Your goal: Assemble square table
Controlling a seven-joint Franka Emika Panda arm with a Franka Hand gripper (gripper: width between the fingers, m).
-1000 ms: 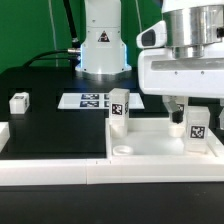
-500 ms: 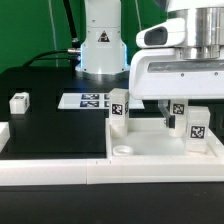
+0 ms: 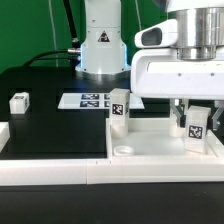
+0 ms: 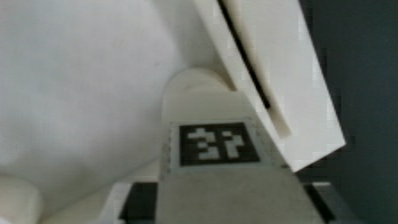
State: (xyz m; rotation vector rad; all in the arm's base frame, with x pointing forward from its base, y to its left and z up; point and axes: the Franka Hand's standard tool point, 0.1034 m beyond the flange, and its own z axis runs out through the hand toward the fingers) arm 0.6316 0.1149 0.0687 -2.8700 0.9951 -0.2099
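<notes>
The white square table top (image 3: pixel 150 145) lies at the front, on the exterior view's right. One tagged leg (image 3: pixel 118 108) stands upright at its back left corner, and another leg (image 3: pixel 197 127) stands at its right. A third leg (image 3: pixel 18 101) lies loose on the black mat at the far left. My gripper (image 3: pixel 184 112) hangs over the right side of the top, its fingers down beside the right leg. In the wrist view a tagged leg (image 4: pixel 217 143) sits tight between my fingertips (image 4: pixel 139 200), next to the top's raised rim (image 4: pixel 267 70). The gripper (image 4: pixel 228 203) is shut on it.
The marker board (image 3: pixel 88 100) lies flat on the mat behind the table top. The arm's base (image 3: pixel 100 45) stands at the back. Long white rails (image 3: pixel 50 170) run along the front edge, and a short one (image 3: pixel 4 132) lies at the left.
My gripper has stayed over about the same spot since half a second ago. A tag that showed by the fingers then is now hidden. The loose leg and left leg have not moved.
</notes>
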